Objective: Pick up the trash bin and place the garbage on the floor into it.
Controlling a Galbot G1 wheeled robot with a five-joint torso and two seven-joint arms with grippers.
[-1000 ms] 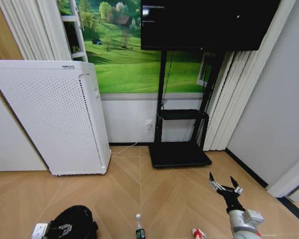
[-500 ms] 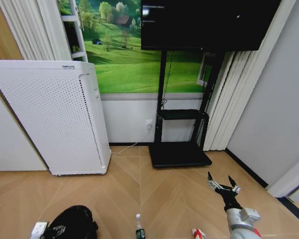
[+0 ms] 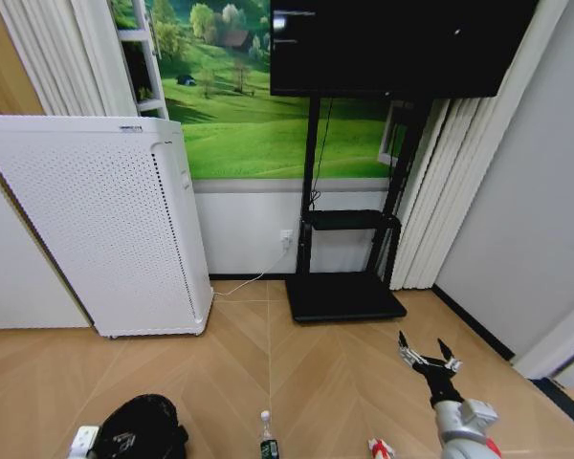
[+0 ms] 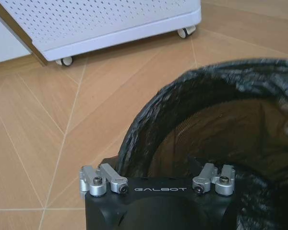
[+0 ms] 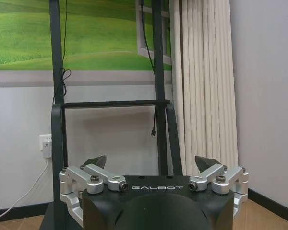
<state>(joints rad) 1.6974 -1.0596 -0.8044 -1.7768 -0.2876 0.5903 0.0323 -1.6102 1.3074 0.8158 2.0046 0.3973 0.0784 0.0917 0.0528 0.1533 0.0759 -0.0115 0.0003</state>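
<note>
While the trash bin (image 3: 142,427) sits low in the head view, near the front corner of the big white air cleaner (image 3: 100,225), the left gripper (image 4: 156,184) is right at its rim. From the wrist camera, the gripper body hangs over the edge of the bin, which has a black bag (image 4: 201,91) inside. Its fingers are still apart, not pinching the rim. The bin is resting on the wooden floor (image 3: 297,373).

The bottle (image 3: 267,439) (clear, with a white cap and a green label) stands on the floor just beside the bin, on the side away from the air cleaner. A red-and-white wrapper (image 3: 379,448) lies farther along that way, well apart from the bin. The bin looks empty as far as I can see into it.

The right gripper (image 3: 428,360) floats in the air far from the bin, past the wrapper, toward the black TV stand (image 3: 346,287). Its fingers are spread wide and hold nothing.

So I think the job is only near the start. The bin part is being worked on. All the trash I can see has yet to go in. Each piece needs picking up and dropping in the bin.
</note>
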